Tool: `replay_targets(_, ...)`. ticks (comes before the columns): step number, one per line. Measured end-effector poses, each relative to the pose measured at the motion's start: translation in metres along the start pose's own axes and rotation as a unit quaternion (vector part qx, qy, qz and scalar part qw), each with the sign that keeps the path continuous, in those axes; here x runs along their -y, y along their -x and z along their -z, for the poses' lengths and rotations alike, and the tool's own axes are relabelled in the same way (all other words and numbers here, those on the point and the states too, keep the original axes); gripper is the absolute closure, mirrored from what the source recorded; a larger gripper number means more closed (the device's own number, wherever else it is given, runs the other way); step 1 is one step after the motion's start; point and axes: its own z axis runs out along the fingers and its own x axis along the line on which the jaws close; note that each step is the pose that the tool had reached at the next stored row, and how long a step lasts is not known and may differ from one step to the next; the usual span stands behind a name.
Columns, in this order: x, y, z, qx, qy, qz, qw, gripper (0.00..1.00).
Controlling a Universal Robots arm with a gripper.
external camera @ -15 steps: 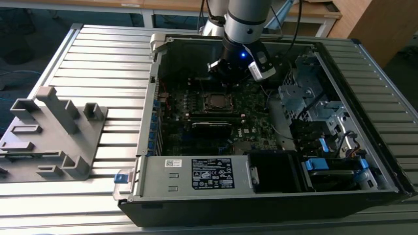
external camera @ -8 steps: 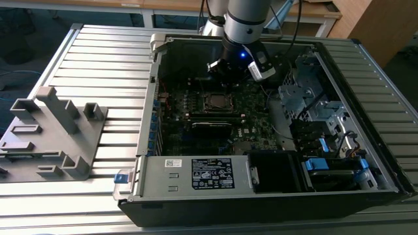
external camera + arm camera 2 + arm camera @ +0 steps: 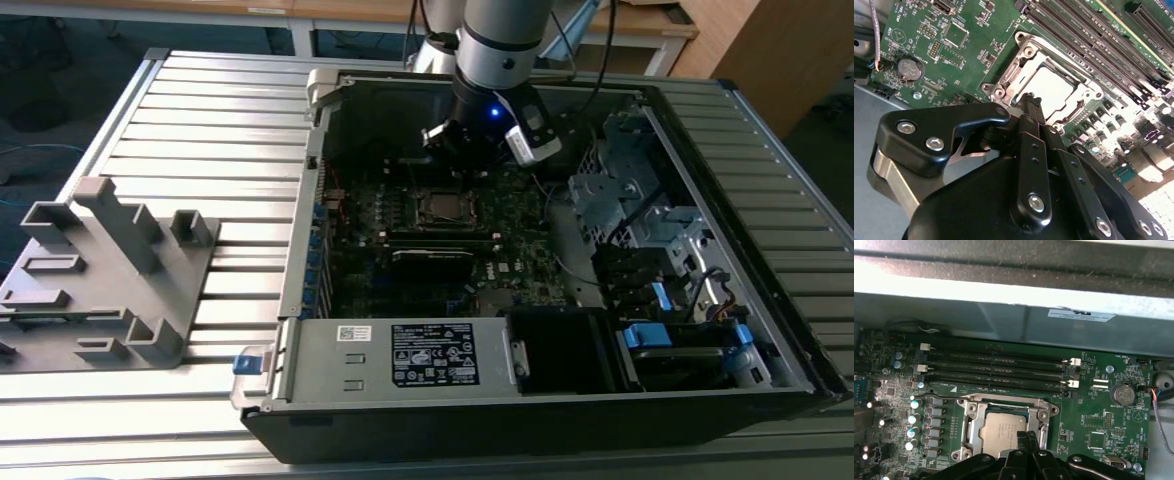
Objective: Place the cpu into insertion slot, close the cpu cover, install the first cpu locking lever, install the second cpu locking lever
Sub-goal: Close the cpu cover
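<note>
Tool: I am keeping the fingers of my tool together, with nothing clamped between them. The tips are hanging just over the rim of the insertion slot, on the side facing away from the memory slots.

Cpu: the cpu is sitting inside the insertion slot, so I am judging this step done.

Cpu facing: it is lying flat with its dull metal top pointing up. Being square, it is offering no real long axis, and its edges are running parallel to the insertion slot's rim.

Cpu cover: the cpu cover is lying down over the insertion slot, framing the chip through its window. I am reading it as closed.

Lever: one thin locking lever is lying low along the insertion slot's side nearest the memory slots, its length running parallel to them. I am not able to tell whether it is hooked.

Left to do: I am counting both lever steps as unconfirmed.

Setting: the computer case is lying open around the insertion slot.
</note>
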Motion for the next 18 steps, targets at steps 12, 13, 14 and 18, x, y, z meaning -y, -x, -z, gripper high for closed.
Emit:
replay_targets(12, -0.0004, -0.0046, -0.0002, 0.0000, 0.0000, 0.000, 1.00000, 0.89)
replay_targets(13, -0.0004, -0.0046, -0.0002, 0.0000, 0.0000, 0.000, 1.00000, 0.89)
replay_targets(14, -0.0004, -0.0047, -0.0002, 0.0000, 0.0000, 0.000, 1.00000, 0.89)
replay_targets(18, -0.0003, -0.0051, -0.0010, 0.0001, 0.0001, 0.000, 1.00000, 0.89)
